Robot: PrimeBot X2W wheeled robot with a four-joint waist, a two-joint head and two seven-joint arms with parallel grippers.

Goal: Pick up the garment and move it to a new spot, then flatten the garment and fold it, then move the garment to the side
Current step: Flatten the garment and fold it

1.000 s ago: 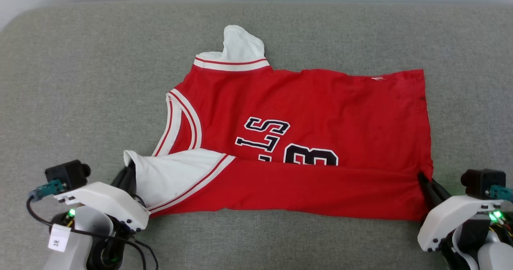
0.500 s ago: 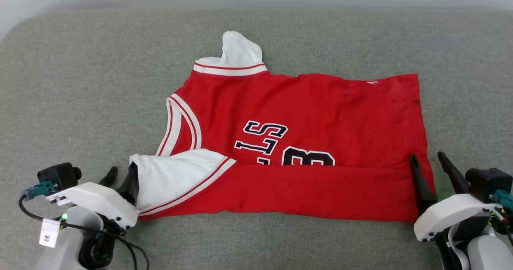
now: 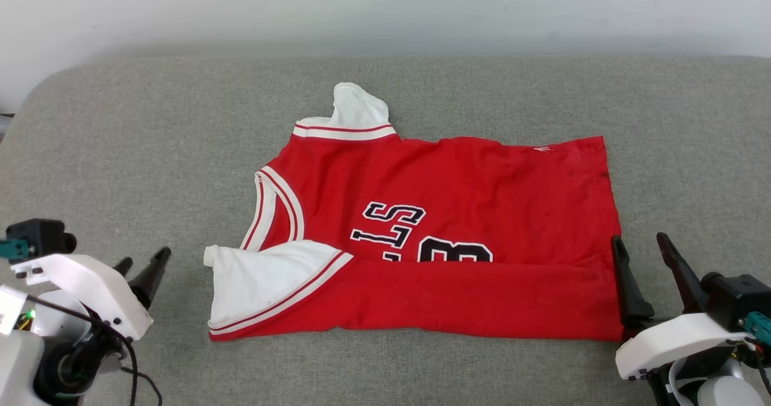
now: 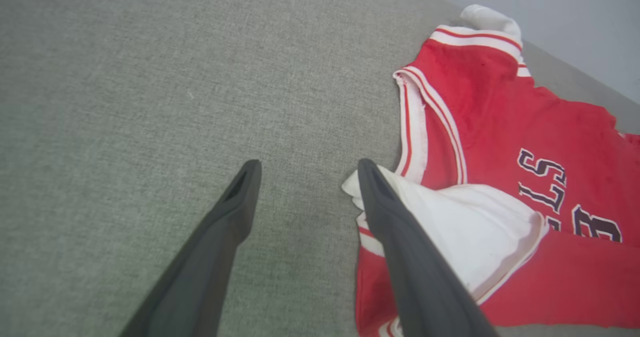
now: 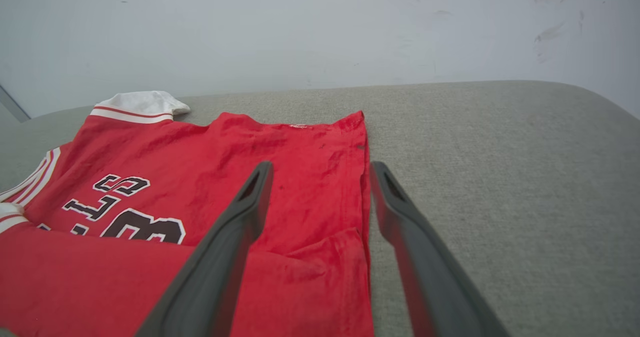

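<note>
At the lower left of the head view, the left gripper (image 3: 143, 261) comes up from the corner on its pale wrist. Its fingers point up and a little to the right. They are apart and hold nothing. They stand over the bare grey cushion (image 3: 120, 153), near the left edge of the garment (image 3: 433, 237) but apart from it. The left wrist view shows the same gap, and there one finger passes in front of the white sleeve (image 4: 470, 227).

The garment lies flat in the middle of the frame, turned sideways, with the collar to the left and the hem to the right. Its near long edge is folded up over the body and covers the lower half of the lettering (image 3: 415, 237). A second sleeve (image 3: 358, 108) sticks out at the upper edge.

At the lower right, the right gripper (image 3: 638, 240) rises from the corner with its fingers pointing up, spread wide and empty. In the right wrist view one finger is over the red cloth and the other over the cushion, with the hem between them. Whether the first finger touches the cloth, I cannot tell.
</note>
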